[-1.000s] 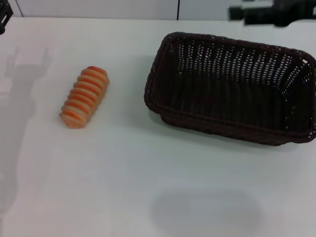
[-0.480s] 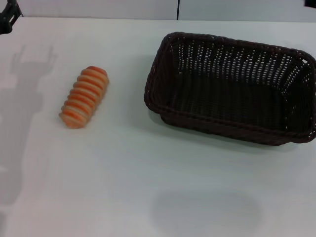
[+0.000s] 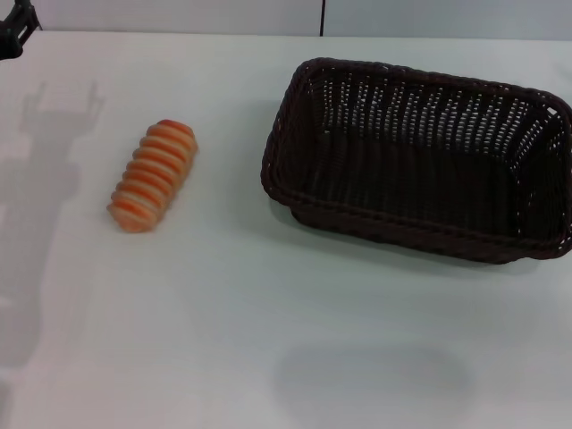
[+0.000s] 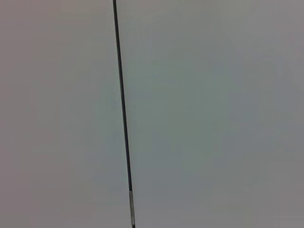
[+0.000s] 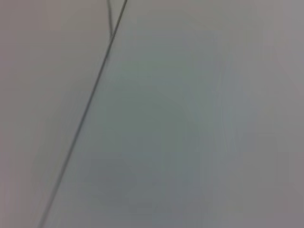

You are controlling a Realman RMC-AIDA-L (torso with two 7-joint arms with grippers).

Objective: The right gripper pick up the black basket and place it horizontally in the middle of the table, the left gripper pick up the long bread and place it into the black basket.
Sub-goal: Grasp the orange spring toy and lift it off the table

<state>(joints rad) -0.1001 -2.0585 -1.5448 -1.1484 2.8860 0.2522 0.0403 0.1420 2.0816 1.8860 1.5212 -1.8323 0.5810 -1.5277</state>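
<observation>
Head view: ridged oblong long bread (image 3: 153,175) lies beside woven black basket (image 3: 420,156).

The black basket (image 3: 420,161) was dark woven wicker with a slight sheen, the long bread (image 3: 153,175) smooth ridged plastic, the table (image 3: 223,313) smooth matt white.
</observation>
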